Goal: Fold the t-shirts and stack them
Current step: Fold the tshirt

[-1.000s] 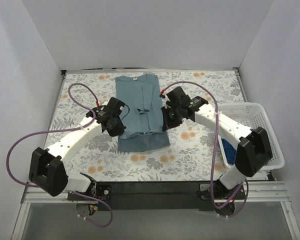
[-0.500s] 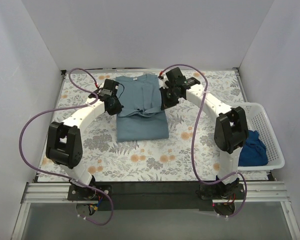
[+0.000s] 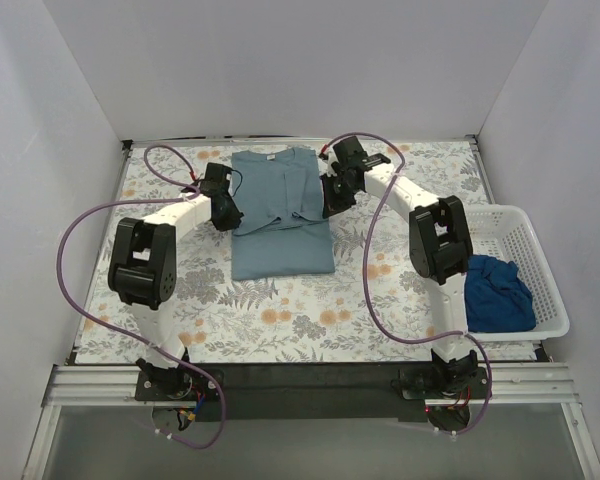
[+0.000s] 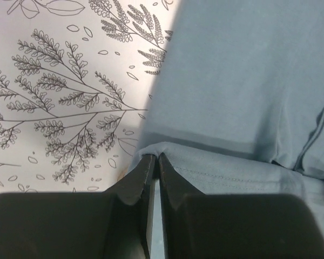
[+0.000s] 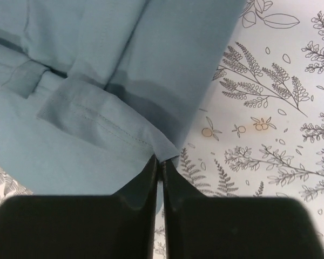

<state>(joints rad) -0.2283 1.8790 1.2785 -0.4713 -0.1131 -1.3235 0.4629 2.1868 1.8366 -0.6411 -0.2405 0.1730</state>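
The slate blue t-shirt [image 3: 281, 250] lies on the floral table in the middle, its near hem folded back over its far half. My left gripper [image 3: 232, 217] is at the shirt's left edge, shut on the left hem corner [image 4: 167, 148]. My right gripper [image 3: 327, 207] is at the right edge, shut on the right hem corner [image 5: 163, 147]. The stitched hem shows in both wrist views, held low over the cloth beneath. A darker royal blue t-shirt [image 3: 495, 291] lies crumpled in the basket.
The white lattice basket [image 3: 525, 232] stands at the table's right edge. Floral tablecloth [image 3: 380, 290] covers the table. Purple cables loop from both arms over the table's left and right sides. White walls close in the back and sides.
Both grippers have carried the shirt's near hem away toward the far end, folding it over. The arms now stretch further out. The royal blue shirt in the basket has come into fuller view.
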